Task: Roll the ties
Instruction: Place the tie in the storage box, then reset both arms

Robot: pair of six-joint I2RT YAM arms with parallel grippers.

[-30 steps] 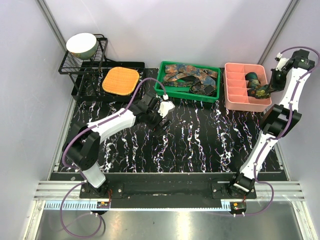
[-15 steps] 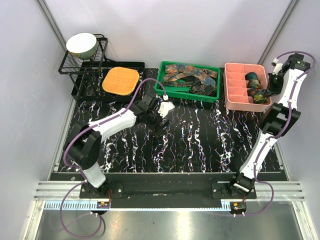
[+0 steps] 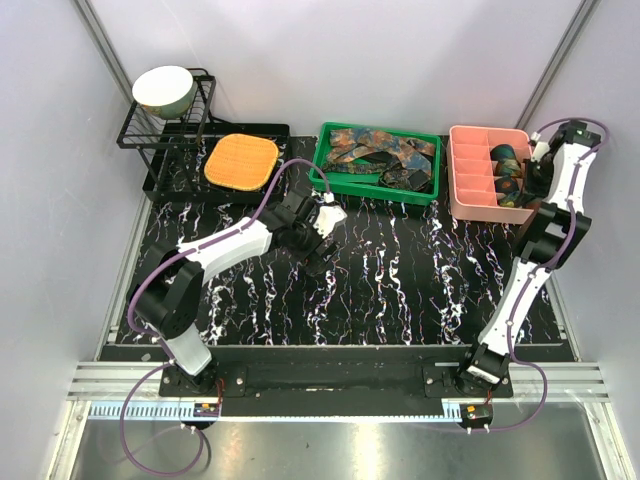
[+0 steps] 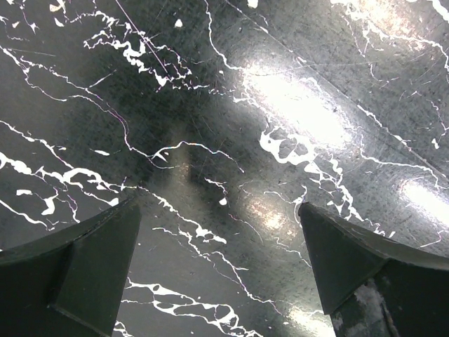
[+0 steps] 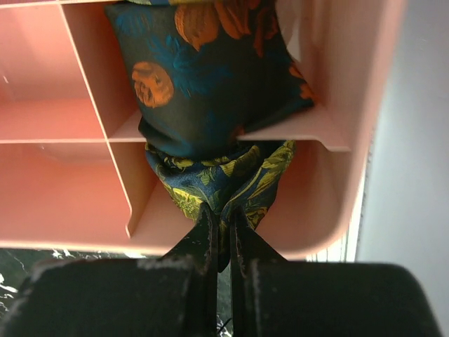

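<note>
We find a black marbled table [image 3: 420, 290] carrying all items. At its far left stands a black wire rack [image 3: 165, 135] with a pale bowl [image 3: 163, 89] on top. An orange square pad [image 3: 241, 160] lies just beside the rack.

A green basket [image 3: 322, 178] sits at the far centre and holds a loose heap of paisley ties [image 3: 385, 155]. To its right is a pink divided tray [image 3: 470, 185].

In the tray's right-hand column, a dark tie with orange paisley [image 5: 203, 77] fills one compartment and overhangs the divider. A tie with yellow-green paisley [image 5: 210, 179] is bunched in the end compartment next to it. We cannot tell whether these two are one piece of fabric.

The right gripper [image 5: 219, 214] reaches over the tray's end wall. Its fingers are pressed together and pinch the yellow-green fabric.

The left gripper [image 4: 217, 232] hangs over the table in front of the basket. Its fingers are spread wide, with only marbled surface showing between them.
</note>
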